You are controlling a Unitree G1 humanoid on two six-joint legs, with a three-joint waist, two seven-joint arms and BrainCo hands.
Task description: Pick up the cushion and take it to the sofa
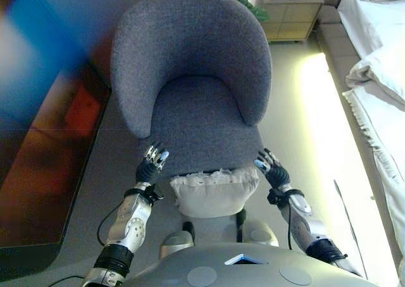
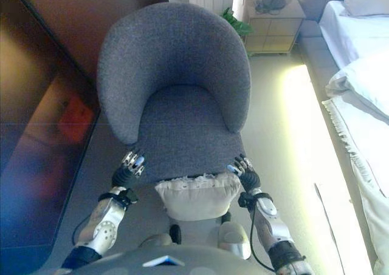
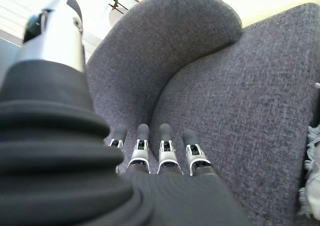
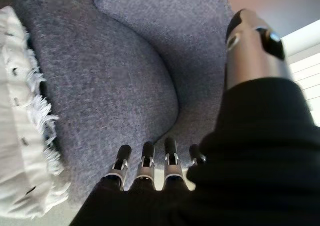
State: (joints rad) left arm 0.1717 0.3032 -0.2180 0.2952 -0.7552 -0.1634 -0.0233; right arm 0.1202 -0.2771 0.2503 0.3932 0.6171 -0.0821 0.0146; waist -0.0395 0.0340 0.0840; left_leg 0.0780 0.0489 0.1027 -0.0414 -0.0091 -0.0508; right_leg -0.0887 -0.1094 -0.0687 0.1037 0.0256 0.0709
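A white fringed cushion [image 1: 214, 191] leans against the front edge of a grey fabric armchair [image 1: 190, 78], low in the eye views; it also shows in the right wrist view [image 4: 20, 136]. My left hand [image 1: 150, 165] is at the cushion's left, by the seat's front corner, fingers straight, holding nothing. My right hand [image 1: 271, 166] is at the cushion's right, by the other front corner, fingers straight, holding nothing. Neither hand touches the cushion. In the left wrist view the fingers [image 3: 162, 151] point over the grey seat [image 3: 240, 111].
A dark glossy cabinet [image 1: 44, 173] stands to the left. A bed with white bedding [image 1: 380, 78] runs along the right. A wooden nightstand [image 1: 292, 11] and a green plant [image 1: 253, 8] are behind the armchair. Pale floor [image 1: 304, 122] lies between armchair and bed.
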